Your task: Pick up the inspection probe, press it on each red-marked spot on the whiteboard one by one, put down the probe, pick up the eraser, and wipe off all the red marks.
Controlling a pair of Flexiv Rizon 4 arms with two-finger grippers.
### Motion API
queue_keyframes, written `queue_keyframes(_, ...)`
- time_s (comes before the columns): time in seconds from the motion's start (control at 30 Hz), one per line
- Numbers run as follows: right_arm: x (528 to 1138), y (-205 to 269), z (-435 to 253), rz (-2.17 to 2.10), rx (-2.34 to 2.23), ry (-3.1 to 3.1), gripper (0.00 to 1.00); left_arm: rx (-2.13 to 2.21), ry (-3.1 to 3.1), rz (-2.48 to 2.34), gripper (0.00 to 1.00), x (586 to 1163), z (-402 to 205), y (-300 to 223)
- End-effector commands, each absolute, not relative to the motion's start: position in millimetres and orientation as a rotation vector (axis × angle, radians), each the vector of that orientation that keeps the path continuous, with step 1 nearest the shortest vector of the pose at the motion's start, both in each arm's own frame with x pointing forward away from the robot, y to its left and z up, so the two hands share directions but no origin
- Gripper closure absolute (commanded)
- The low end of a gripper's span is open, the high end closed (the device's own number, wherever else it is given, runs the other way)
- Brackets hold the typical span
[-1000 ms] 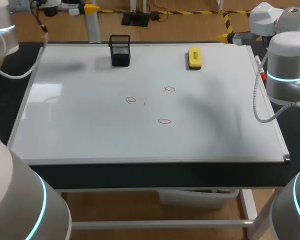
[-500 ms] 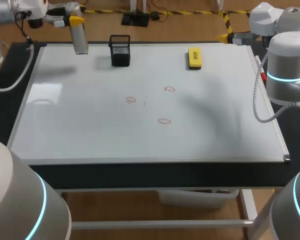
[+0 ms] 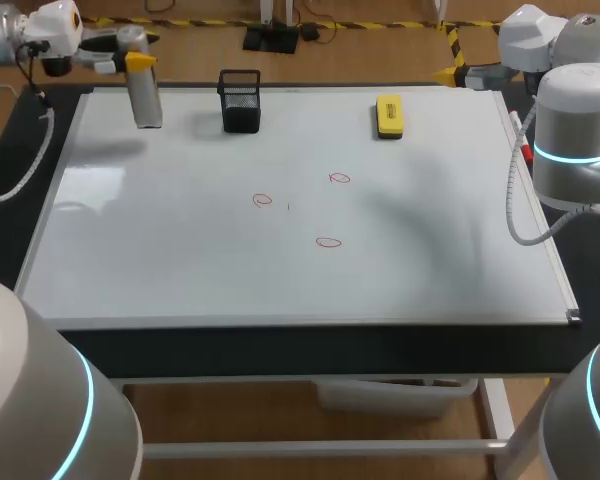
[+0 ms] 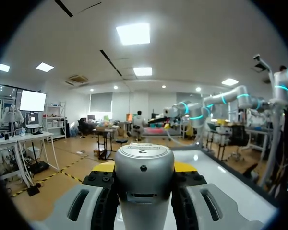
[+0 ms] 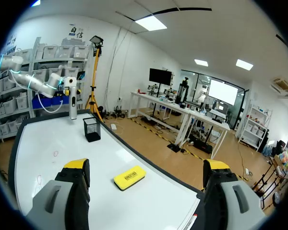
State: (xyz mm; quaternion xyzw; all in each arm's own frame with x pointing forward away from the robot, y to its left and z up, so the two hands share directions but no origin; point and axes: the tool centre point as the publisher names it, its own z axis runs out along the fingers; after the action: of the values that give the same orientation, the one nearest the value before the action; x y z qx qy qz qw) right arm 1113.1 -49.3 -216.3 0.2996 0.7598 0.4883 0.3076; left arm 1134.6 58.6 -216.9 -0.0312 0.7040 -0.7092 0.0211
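1. My left gripper (image 4: 145,166) pinches the probe (image 3: 143,95), which stands upright at the whiteboard's (image 3: 180,270) far left corner.
2. My right gripper (image 5: 146,165) is spread wide, just past the far right corner.
3. The eraser (image 3: 389,115) lies by the far edge, and three red marks (image 3: 327,241) sit mid-board.

Left gripper (image 3: 135,62) holds the probe (image 3: 144,100) at ten o'clock on the whiteboard (image 3: 180,270) (eraser (image 3: 389,115) at one); three red marks (image 3: 327,241) near centre
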Motion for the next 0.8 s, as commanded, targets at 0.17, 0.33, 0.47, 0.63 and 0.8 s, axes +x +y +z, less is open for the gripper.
queue_keyframes(0.17,1113.4,-49.6,-216.2,1.291,0.792,2.011,0.00,-0.182,2.149,-2.153,1.00,1128.1,-214.8,62.3)
queue_keyframes(0.33,1113.4,-49.6,-216.2,1.291,0.792,2.011,0.00,-0.182,2.149,-2.153,1.00,1128.1,-214.8,62.3)
queue_keyframes(0.47,1113.4,-49.6,-216.2,1.291,0.792,2.011,0.00,-0.182,2.149,-2.153,1.00,1128.1,-214.8,62.3)
queue_keyframes(0.63,1113.4,-49.6,-216.2,1.291,0.792,2.011,0.00,-0.182,2.149,-2.153,1.00,1128.1,-214.8,62.3)
queue_keyframes(0.8,1118.8,-52.4,-218.8,1.313,0.776,2.046,0.00,-0.182,2.149,-2.153,1.00,1128.1,-214.8,62.3)
